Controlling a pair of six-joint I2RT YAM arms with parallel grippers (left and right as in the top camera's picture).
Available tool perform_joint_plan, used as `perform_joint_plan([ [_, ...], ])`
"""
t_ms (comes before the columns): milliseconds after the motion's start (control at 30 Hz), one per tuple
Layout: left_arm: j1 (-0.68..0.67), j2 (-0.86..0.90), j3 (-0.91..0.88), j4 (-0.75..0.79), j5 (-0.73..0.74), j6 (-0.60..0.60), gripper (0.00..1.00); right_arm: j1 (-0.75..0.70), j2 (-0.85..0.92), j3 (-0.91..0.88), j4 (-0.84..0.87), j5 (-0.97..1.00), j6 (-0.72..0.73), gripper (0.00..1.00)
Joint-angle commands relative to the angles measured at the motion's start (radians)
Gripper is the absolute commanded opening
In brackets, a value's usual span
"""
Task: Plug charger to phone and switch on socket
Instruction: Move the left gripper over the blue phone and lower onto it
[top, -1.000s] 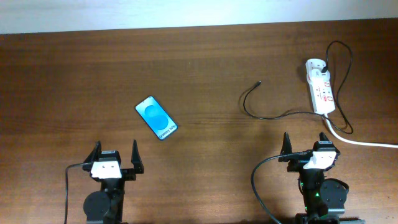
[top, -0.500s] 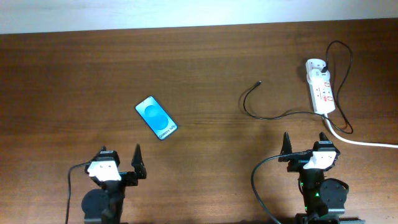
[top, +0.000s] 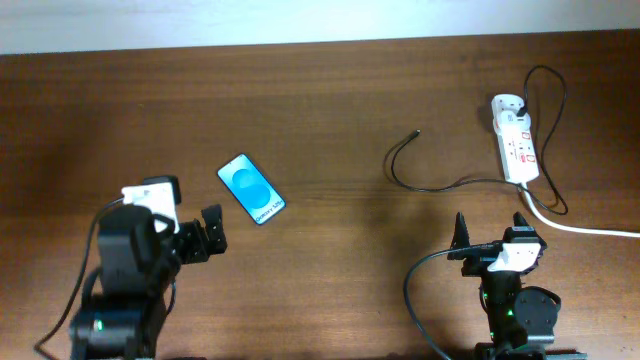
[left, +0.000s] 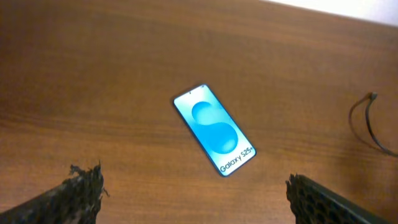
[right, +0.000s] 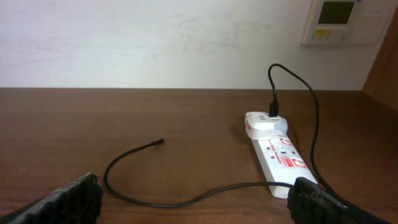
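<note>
The phone (top: 252, 189) lies flat on the brown table, blue screen up, and also shows in the left wrist view (left: 214, 129). My left gripper (top: 205, 235) is open and empty, hovering just short of the phone, with its fingers at the lower corners of the left wrist view (left: 199, 202). The charger (top: 400, 165) is a black cable with its free tip (top: 417, 132) on the table and its other end plugged into the socket (top: 515, 140). My right gripper (top: 492, 232) is open and empty, near the table's front edge, facing the socket (right: 277, 149) and the charger tip (right: 160, 142).
A thick white cord (top: 580, 228) runs from the socket off to the right. The charger's slack (top: 550, 130) loops around the right of the socket. A wall panel (right: 339, 22) hangs behind the table.
My left arm has risen and tilted its open gripper down towards the phone. The right arm, phone, charger and socket have not moved.
</note>
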Motion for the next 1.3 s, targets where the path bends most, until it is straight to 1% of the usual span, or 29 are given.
perform_joint_plan([
  [0,-0.006,0.159,0.097,-0.035,0.072,-0.008,0.99,0.009,-0.006,-0.005,-0.004,-0.009,-0.006,0.99],
  [33,-0.006,0.197,0.097,-0.034,0.079,-0.008,0.99,0.009,-0.006,-0.005,-0.004,-0.009,-0.007,0.99],
  [133,-0.006,0.316,0.097,-0.043,0.229,-0.008,0.99,0.009,-0.006,-0.005,-0.004,-0.009,-0.006,0.99],
  [200,-0.006,0.356,0.097,-0.032,0.322,-0.008,0.99,0.009,-0.006,-0.005,-0.004,-0.009,-0.006,0.98],
  [267,-0.006,0.365,0.097,0.000,0.359,-0.011,0.99,0.009,-0.006,-0.005,-0.004,-0.009,-0.006,0.99],
  [400,-0.007,0.365,0.125,0.011,0.359,-0.166,0.99,0.009,-0.006,-0.005,-0.004,-0.009,-0.006,0.99],
  [433,-0.008,0.365,0.139,0.011,0.354,-0.179,0.99,0.009,-0.006,-0.005,-0.004,-0.009,-0.007,0.99],
  [467,-0.024,0.365,0.168,0.011,0.305,-0.241,0.99,0.009,-0.006,-0.005,-0.004,-0.009,-0.006,0.99],
  [567,-0.141,0.385,0.270,-0.019,0.061,-0.381,1.00,0.009,-0.006,-0.005,-0.004,-0.009,-0.006,0.99],
  [600,-0.187,0.414,0.329,-0.055,-0.026,-0.426,1.00,0.009,-0.006,-0.005,-0.004,-0.009,-0.006,0.99],
  [633,-0.216,0.462,0.397,-0.098,-0.069,-0.455,1.00,0.009,-0.006,-0.005,-0.004,-0.009,-0.006,0.99],
  [700,-0.231,0.576,0.525,-0.184,-0.084,-0.467,1.00,0.009,-0.006,-0.005,-0.004,-0.009,-0.006,0.99],
  [767,-0.231,0.761,0.711,-0.323,-0.096,-0.477,0.99,0.009,-0.006,-0.005,-0.004,-0.009,-0.007,0.99],
  [800,-0.231,0.822,0.766,-0.357,-0.096,-0.478,0.99,0.009,-0.006,-0.005,-0.004,-0.009,-0.006,0.98],
  [867,-0.230,0.929,0.836,-0.385,-0.100,-0.517,0.99,0.009,-0.006,-0.005,-0.004,-0.009,-0.006,0.99],
  [933,-0.229,1.020,0.843,-0.381,-0.100,-0.575,0.99,0.009,-0.006,-0.005,-0.004,-0.009,-0.006,0.99],
  [1100,-0.227,1.153,0.842,-0.376,-0.100,-0.578,0.99,0.009,-0.006,-0.005,-0.004,-0.009,-0.006,0.99],
  [1267,-0.166,1.260,0.842,-0.374,-0.099,-0.602,0.99,0.009,-0.006,-0.005,-0.004,-0.009,-0.006,0.99],
])
